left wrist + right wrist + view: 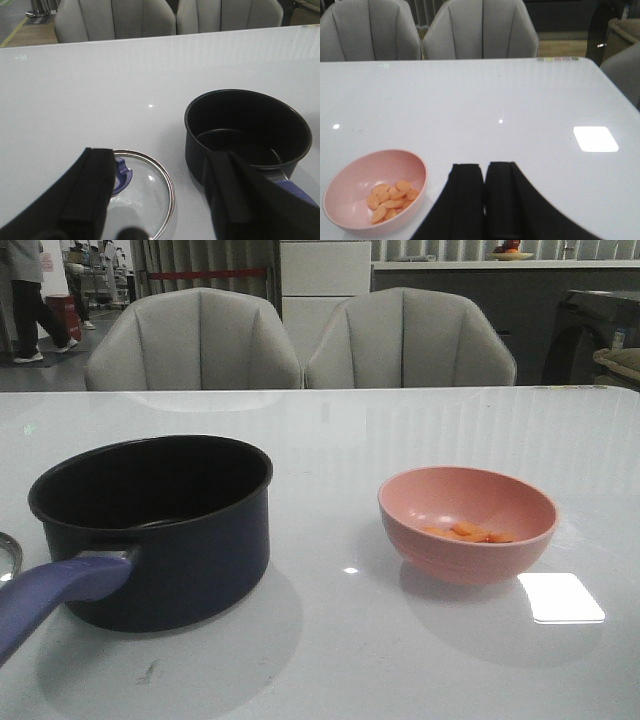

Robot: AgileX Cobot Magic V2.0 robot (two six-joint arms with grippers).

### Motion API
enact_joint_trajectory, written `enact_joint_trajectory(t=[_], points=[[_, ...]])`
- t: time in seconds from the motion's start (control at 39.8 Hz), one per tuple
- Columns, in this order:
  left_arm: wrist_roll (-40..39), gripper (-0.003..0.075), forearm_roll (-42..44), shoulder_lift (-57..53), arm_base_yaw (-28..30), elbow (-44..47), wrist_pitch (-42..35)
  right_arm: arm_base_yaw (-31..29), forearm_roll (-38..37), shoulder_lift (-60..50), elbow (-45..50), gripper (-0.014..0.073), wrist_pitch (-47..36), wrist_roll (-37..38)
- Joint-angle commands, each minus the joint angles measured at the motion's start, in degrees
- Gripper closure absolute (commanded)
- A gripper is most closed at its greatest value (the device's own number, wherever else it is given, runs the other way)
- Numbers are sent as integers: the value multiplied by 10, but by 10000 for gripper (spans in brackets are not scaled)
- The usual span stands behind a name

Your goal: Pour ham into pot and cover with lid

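Nearest, the left gripper (160, 200) hangs spread above the lid (142, 192), flat beside the empty pot (160, 525), and the right gripper (484, 200) (fingers together, holding nothing) waits near the pink bowl (467, 525) holding the ham (468, 532), bare table (400, 420) stretching beyond.

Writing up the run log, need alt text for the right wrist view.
A pink bowl holding orange ham pieces sits on a glossy white table, beside the right gripper, whose black fingers are nearly together and hold nothing. Two grey chairs stand behind the table.
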Motion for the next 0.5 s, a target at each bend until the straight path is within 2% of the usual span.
enact_joint_trajectory(t=[0.0,0.15,0.18,0.3,0.38,0.48], points=[[-2,292,4,7,-4,-15,-52,1,13,24,-23,451,-43,-1],[-2,292,-1,7,-4,-15,-52,1,20,36,-28,419,-19,-1],[-2,292,-1,7,-4,-15,-52,1,20,38,-31,398,-11,-1],[-2,292,-1,7,-4,-15,-52,6,20,60,-55,168,26,-1],[-2,292,-2,7,-4,-15,-52,13,21,80,-68,62,30,-1],[-2,292,-6,7,-4,-15,-52,20,31,123,-96,41,46,-1]])
